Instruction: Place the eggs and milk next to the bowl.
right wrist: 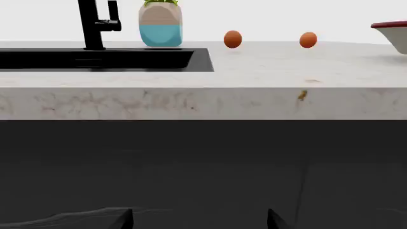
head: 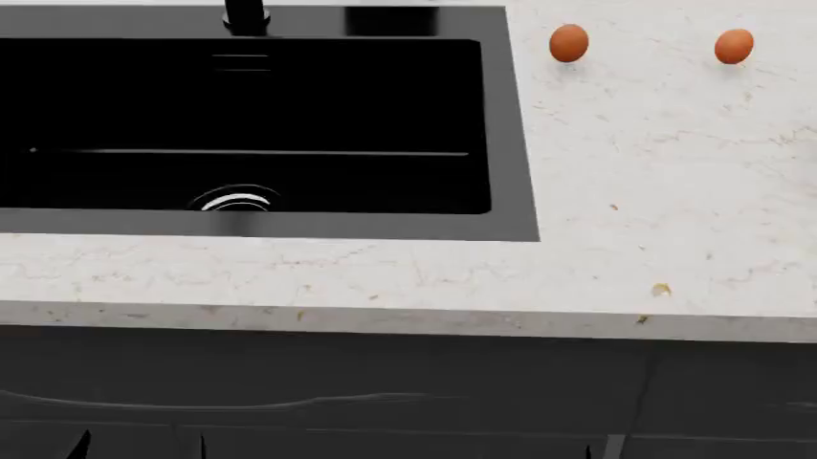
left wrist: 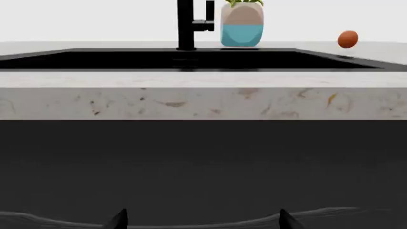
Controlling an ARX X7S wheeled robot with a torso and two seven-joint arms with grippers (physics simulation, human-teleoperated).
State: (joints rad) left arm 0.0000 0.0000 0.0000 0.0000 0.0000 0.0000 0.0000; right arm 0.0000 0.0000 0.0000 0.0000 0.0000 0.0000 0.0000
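Eggs point(head: 568, 43) right of sink point(head: 518, 143)

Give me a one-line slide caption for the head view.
Two eggs rest apart on the speckled countertop right of the black sink.

Kitchen. Speckled stone countertop point(head: 638, 191) over dark cabinet fronts point(head: 383, 392); black inset sink point(head: 255, 124) with black faucet point(left wrist: 188, 24); potted plant point(right wrist: 160, 24), two eggs point(head: 568, 43) beyond.

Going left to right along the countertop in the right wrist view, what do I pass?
Black faucet → teal and brown vessel holding a plant → first egg → second egg → bowl, cut off at the picture's edge.
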